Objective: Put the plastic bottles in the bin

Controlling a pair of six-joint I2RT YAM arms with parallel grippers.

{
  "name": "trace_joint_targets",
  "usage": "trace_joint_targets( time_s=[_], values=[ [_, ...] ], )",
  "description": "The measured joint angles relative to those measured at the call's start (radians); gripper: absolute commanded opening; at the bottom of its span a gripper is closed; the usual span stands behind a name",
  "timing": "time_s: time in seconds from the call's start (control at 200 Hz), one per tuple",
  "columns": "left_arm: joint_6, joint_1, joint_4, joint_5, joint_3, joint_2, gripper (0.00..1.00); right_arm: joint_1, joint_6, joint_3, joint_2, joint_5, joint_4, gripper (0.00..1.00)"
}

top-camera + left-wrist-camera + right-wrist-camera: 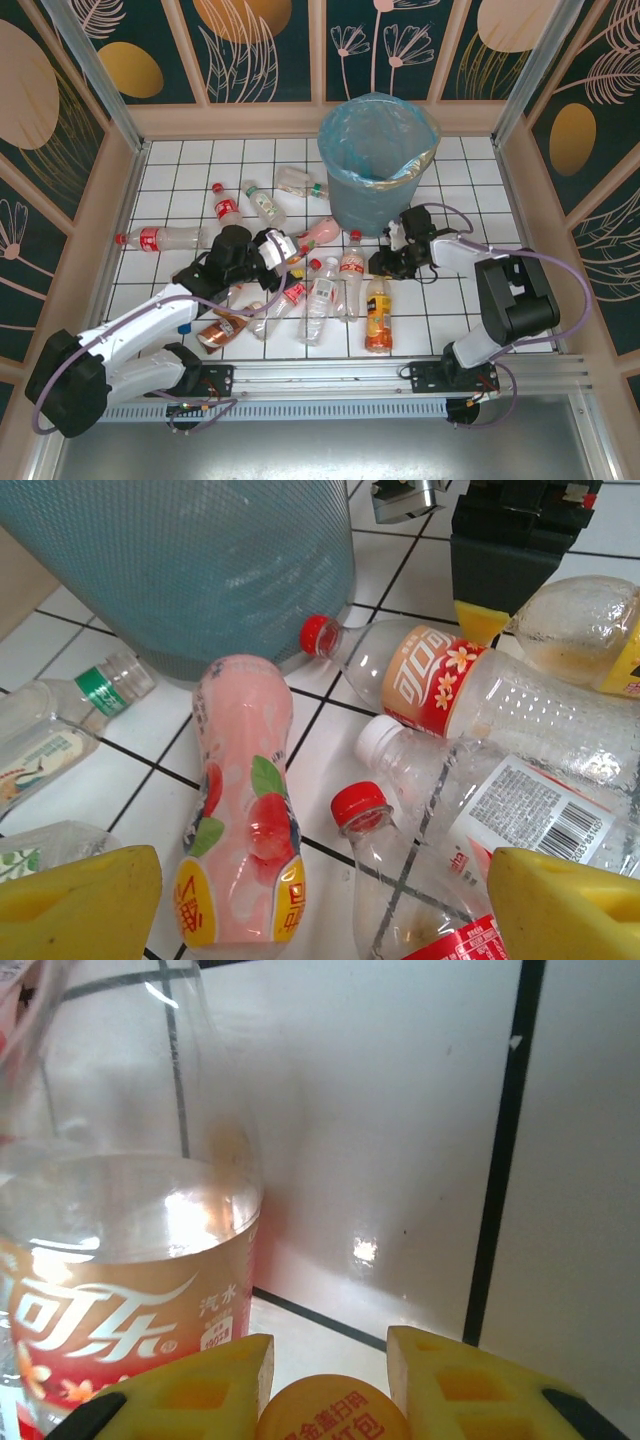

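Top external view: a floor of white tiles (470, 215) with dark grout lines is walled on three sides by dark teal wall panels (260, 45) painted with pale leaves and gold discs, set in light wooden frames. The bin (378, 165) stands upright near the back wall, its blue liner folded over the rim. The plastic bottles (320, 300) lie scattered on the tiles in front of the bin and to its left. The left gripper (290, 248) hangs over the middle of the scatter. The right gripper (383, 265) is low beside the bin's base.

Left wrist view: the two yellow fingers (80, 900) stand wide apart with nothing clamped. Beneath them a pink bottle (245, 810) lies flat on the tiles just in front of the bin's mesh-patterned wall, with clear red-capped and white-capped bottles beside it.

Right wrist view: glossy tile reflects a light. The yellow pads (200, 1390) press in on either side of an orange cap (330, 1415), gripping it as far as the picture shows, and a clear bottle with a red label lies just beside them.
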State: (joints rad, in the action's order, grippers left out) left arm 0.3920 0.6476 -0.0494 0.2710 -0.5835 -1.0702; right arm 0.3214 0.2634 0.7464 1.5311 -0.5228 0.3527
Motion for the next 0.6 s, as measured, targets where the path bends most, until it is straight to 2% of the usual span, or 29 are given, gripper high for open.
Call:
trace_joint_targets(
  time_s=[0.18, 0.35, 0.46, 0.6],
  values=[
    [-0.033, 0.0, -0.051, -0.006, -0.006, 0.076, 0.84, -0.001, 0.001, 0.036, -0.145, 0.086, 0.075, 0.02],
    [-0.103, 0.0, -0.064, -0.027, -0.108, 0.099, 0.84, 0.007, 0.006, 0.151, -0.325, 0.156, 0.197, 0.0],
    [-0.155, 0.0, -0.077, -0.079, -0.211, 0.1, 0.84, 0.054, 0.004, 0.28, -0.43, 0.172, 0.278, 0.0],
    [-0.231, 0.0, -0.102, -0.198, -0.361, 0.085, 0.85, 0.143, -0.008, 0.515, -0.466, 0.2, 0.346, 0.0]
  ],
)
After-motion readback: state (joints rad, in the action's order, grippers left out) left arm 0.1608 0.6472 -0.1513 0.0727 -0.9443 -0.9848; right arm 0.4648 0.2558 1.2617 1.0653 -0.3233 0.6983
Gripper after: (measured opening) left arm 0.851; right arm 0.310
